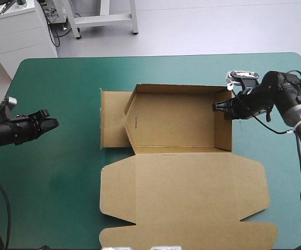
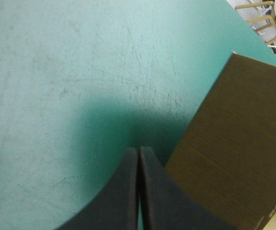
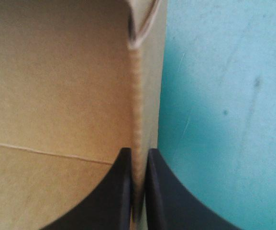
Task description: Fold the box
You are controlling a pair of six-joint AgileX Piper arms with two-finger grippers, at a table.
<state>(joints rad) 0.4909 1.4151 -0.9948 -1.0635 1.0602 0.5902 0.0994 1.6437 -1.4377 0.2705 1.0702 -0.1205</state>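
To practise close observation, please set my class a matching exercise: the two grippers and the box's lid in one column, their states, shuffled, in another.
Column one:
1. left gripper
2. right gripper
3. lid

Column two:
A. lying flat, unfolded
B. shut on nothing, to the left of the box
C. shut on the box's right wall

Pairs: 1-B, 2-C, 3-A

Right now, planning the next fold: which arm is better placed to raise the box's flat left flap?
Probably left. The left gripper is free, shut, near that left flap; the right gripper is shut on the box at its right wall.
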